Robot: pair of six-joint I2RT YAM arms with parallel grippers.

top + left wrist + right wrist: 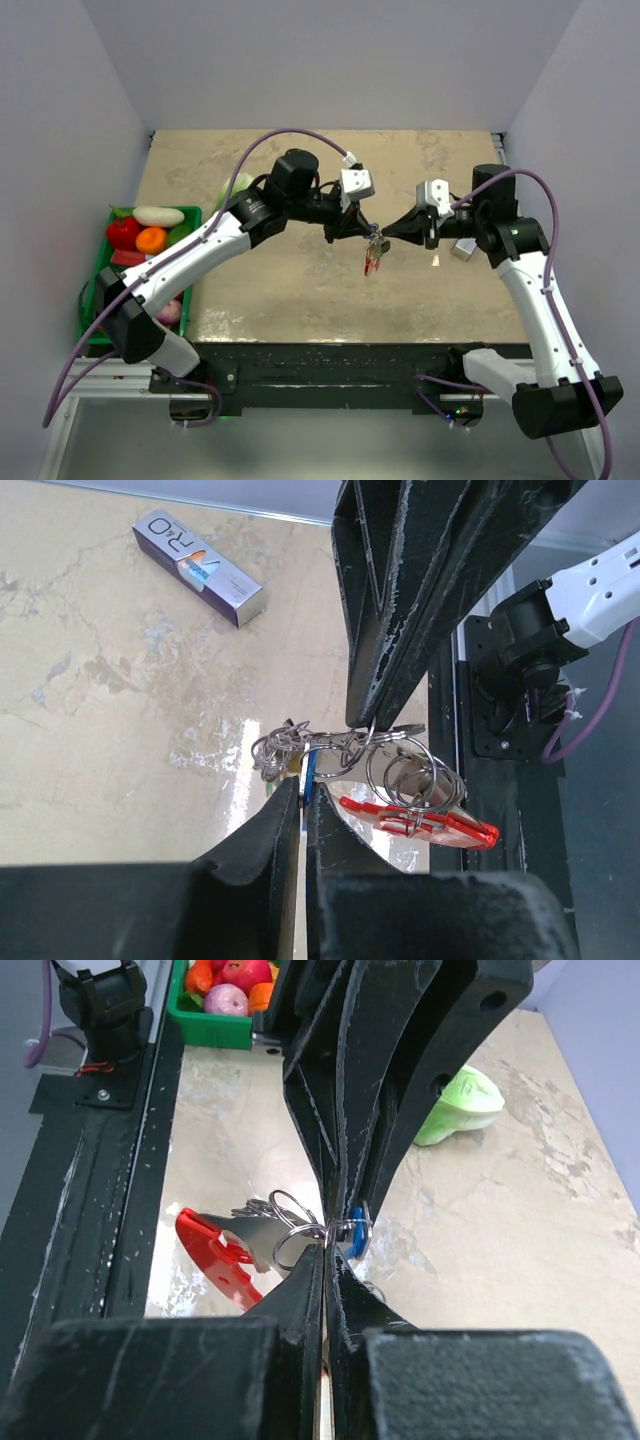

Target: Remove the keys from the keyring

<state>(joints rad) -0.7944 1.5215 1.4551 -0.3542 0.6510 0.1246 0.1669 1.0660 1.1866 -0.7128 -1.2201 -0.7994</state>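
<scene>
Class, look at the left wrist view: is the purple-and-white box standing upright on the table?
No, the box lies flat on one long side on the table.

Bright even light, glare on table [235,750]

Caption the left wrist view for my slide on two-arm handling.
Over the table, left gripper pinches the blue key, right gripper holds the keyring, red fob dangling.
</scene>
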